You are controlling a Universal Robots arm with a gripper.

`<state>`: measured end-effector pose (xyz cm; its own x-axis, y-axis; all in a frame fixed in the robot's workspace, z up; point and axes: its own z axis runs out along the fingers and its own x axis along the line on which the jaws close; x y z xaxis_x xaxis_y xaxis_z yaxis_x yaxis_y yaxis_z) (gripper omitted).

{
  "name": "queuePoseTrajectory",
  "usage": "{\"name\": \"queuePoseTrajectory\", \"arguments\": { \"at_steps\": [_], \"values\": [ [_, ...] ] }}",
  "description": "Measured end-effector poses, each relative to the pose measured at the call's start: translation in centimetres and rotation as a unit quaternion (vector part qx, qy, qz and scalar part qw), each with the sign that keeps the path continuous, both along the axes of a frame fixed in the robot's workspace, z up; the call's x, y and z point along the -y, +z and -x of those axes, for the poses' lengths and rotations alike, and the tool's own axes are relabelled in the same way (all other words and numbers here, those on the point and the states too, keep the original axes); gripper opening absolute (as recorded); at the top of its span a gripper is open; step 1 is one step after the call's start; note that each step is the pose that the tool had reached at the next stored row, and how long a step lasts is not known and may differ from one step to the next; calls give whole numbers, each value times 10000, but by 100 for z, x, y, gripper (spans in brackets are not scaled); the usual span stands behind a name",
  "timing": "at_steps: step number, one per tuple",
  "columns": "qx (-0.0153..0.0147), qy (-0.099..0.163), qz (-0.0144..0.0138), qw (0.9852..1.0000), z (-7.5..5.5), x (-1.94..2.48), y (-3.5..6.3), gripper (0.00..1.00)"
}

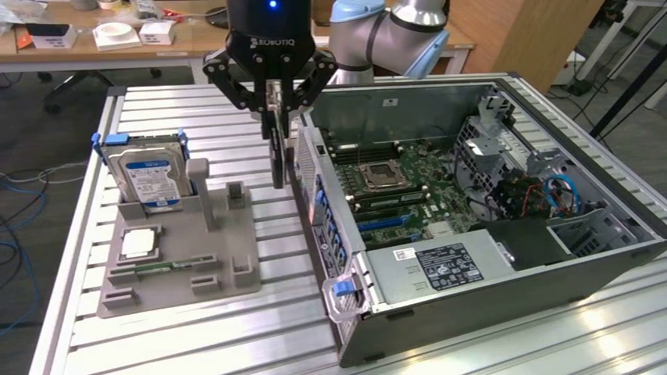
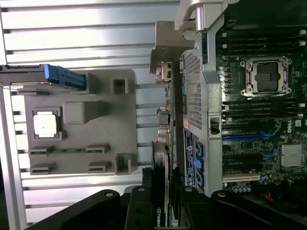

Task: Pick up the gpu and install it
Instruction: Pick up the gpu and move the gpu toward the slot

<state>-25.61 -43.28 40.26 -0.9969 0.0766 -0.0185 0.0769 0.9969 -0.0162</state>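
Holding one gpu (image 1: 277,156) upright, fingers (image 1: 302,95) clamped on it, between one tray (image 1: 224,262), one case (image 1: 417,332).

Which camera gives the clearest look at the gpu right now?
The wrist view: the gpu shows edge-on, NVIDIA logo included, clamped in the end effector. The exterior view gives a thin dark edge hanging beside the open computer case.

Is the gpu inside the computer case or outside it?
Outside. The hand grips the gpu upright, beside the case's outer wall, between the case and the gray holder.
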Motion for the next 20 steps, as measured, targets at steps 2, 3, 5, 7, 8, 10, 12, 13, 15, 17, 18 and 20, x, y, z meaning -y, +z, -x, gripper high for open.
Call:
{"name": "queuePoseTrajectory", "arguments": {
  "at_steps": [2,3,5,7,8,10,12,13,15,17,18,20],
  "values": [
    [0,0,0,10000,-18,0,0,26],
    [0,0,0,10000,-28,0,0,26],
    [0,0,0,10000,-47,0,0,26],
    [0,0,0,10000,-66,0,0,26],
    [0,0,0,10000,-75,0,0,26],
    [0,0,0,10000,-94,0,1,26],
    [0,0,0,10000,-114,0,0,26],
    [0,0,0,10000,-125,0,0,26],
    [0,0,0,10000,-145,0,0,26],
    [0,0,0,10000,-166,0,0,26],
    [0,0,0,10000,-179,0,0,26],
    [0,0,0,10000,-204,0,0,26]
  ]
}}
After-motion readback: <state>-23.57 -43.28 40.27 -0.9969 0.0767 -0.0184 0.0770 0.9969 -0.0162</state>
